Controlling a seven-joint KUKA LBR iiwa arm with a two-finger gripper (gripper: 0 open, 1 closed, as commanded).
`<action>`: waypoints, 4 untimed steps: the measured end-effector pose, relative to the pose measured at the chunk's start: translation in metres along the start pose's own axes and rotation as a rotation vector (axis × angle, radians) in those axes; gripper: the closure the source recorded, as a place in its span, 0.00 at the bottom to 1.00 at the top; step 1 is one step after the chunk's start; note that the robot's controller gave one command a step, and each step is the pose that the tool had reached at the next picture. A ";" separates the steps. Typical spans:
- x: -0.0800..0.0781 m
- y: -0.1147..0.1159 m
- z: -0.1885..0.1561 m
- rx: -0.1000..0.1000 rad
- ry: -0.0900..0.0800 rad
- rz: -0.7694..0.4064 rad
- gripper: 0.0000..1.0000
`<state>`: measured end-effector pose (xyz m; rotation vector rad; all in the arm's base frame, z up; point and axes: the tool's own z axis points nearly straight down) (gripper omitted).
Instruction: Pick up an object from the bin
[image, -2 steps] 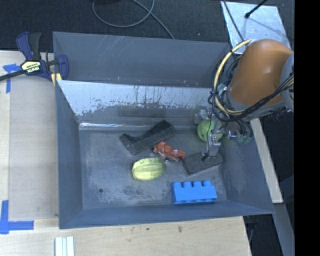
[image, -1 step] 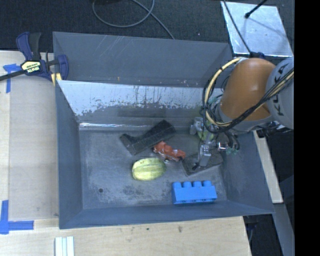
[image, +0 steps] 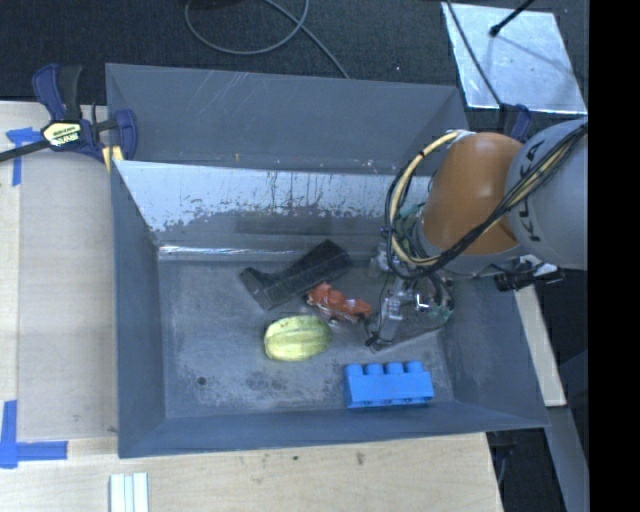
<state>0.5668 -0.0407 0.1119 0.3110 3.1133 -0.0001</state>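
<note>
My gripper (image: 378, 335) hangs low over the right part of the bin floor, its fingertips pointing down just right of a small red-orange toy (image: 335, 302). Nothing shows between the fingers. A blue block with four studs (image: 389, 384) lies just below the gripper, near the front wall. A yellow-green oval fruit-shaped thing (image: 296, 338) lies left of the gripper, at the middle of the floor. A black angular part (image: 297, 274) lies behind the red toy, toward the back wall.
The arm's orange cover and looped cables hang over the bin's right side, above the gripper. The bin's sloped grey walls close in on all sides.
</note>
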 end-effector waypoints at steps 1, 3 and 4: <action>0.027 0.064 0.020 0.000 0.001 0.038 1.00; 0.013 0.073 -0.117 -0.001 -0.003 -0.012 1.00; 0.013 0.073 -0.117 -0.001 -0.002 -0.012 1.00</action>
